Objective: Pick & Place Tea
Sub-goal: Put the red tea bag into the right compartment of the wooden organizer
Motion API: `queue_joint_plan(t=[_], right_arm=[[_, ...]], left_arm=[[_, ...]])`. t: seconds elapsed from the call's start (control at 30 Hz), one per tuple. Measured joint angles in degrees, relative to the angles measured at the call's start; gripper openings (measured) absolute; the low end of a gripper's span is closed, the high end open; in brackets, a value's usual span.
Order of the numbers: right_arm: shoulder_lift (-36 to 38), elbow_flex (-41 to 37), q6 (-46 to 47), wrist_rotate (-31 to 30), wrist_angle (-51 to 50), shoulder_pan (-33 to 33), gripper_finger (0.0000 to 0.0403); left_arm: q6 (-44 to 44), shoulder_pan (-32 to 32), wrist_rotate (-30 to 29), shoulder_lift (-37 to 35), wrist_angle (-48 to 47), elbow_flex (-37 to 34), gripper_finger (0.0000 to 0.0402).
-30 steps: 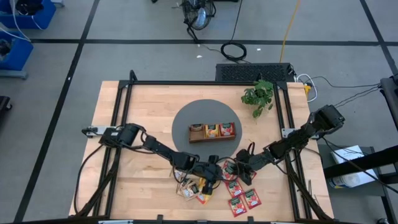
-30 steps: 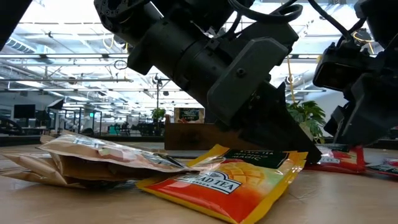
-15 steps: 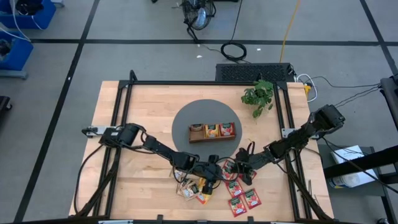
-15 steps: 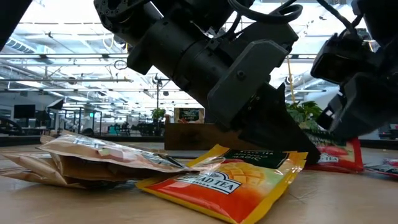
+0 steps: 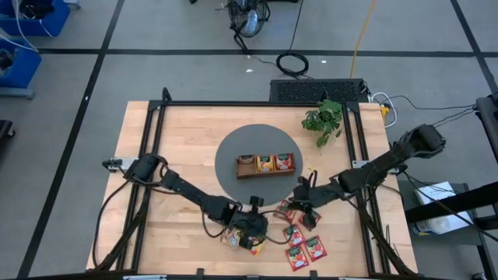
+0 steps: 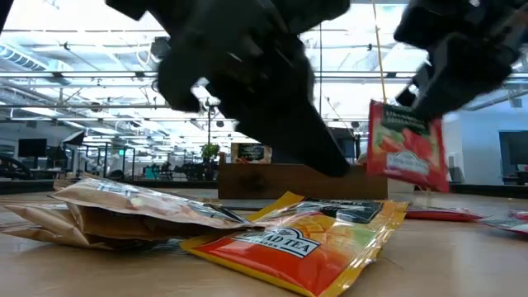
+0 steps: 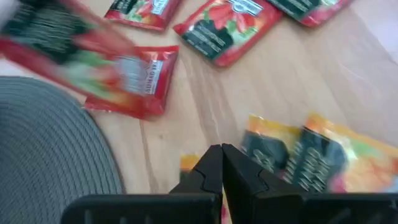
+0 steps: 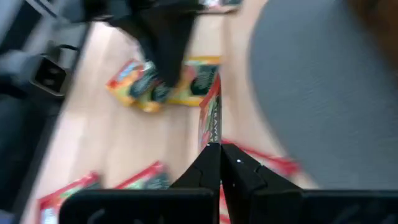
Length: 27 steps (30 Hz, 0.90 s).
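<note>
Our right gripper (image 6: 394, 107) pinches a flat red tea sachet (image 6: 406, 147), dangling edge-down, nearest the brown wooden three-compartment tray (image 5: 265, 165).

One red tea sachet (image 6: 406, 145) hangs upright in the air above the table, clear of the surface, pinched at its upper edge; in the right wrist view it shows edge-on (image 8: 211, 121). An orange-yellow sachet (image 6: 305, 241) lies flat on the wood at the front of the table, its printed face up, one corner curled upward. Beside it lie crumpled cream sachets (image 6: 124, 210), overlapping one another. Further red sachets (image 5: 305, 249) lie flat, well apart from the orange-yellow one, near the front edge of the table.
</note>
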<state>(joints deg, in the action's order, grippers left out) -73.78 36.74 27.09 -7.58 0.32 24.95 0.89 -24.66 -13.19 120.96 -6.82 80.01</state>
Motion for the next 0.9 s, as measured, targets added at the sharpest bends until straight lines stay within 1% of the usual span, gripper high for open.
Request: queue_joint_plan(t=[0.1,0.2,0.3,0.53,0.63,0.8,0.9], right_arm=[[1.1,5.6,-6.1,-0.1,-11.1,-3.3,0.0],[1.5,10.4,-13.8,-0.2,-21.8,-8.0,0.0],[1.5,14.0,-21.0,-0.2,-28.2,-12.9,0.0],[1.5,21.0,-34.5,0.1,-34.9,-22.1,0.0],[1.5,21.7,-36.8,0.8,-35.2,-26.0,0.0],[-0.2,21.7,-37.7,7.4,-36.1,-32.5,0.0],[-2.8,21.6,-38.5,7.8,-36.5,-34.3,0.0]], left_arm=[[-1.0,-1.6,-2.0,-0.9,-4.6,0.0,0.0017],[-1.0,-2.7,-4.0,-1.0,-5.2,0.0,0.0017],[-0.5,-3.3,-5.0,-1.0,-5.1,0.0,0.0017],[-0.7,-3.2,-5.0,-1.0,-5.3,0.0,0.0017],[-0.4,-3.1,-5.0,-1.0,-5.4,0.0,0.0017],[-0.8,-3.1,-5.0,-1.0,-5.4,0.0,0.0017],[-0.9,-3.1,-5.0,-1.0,-5.4,0.0,0.0017]])
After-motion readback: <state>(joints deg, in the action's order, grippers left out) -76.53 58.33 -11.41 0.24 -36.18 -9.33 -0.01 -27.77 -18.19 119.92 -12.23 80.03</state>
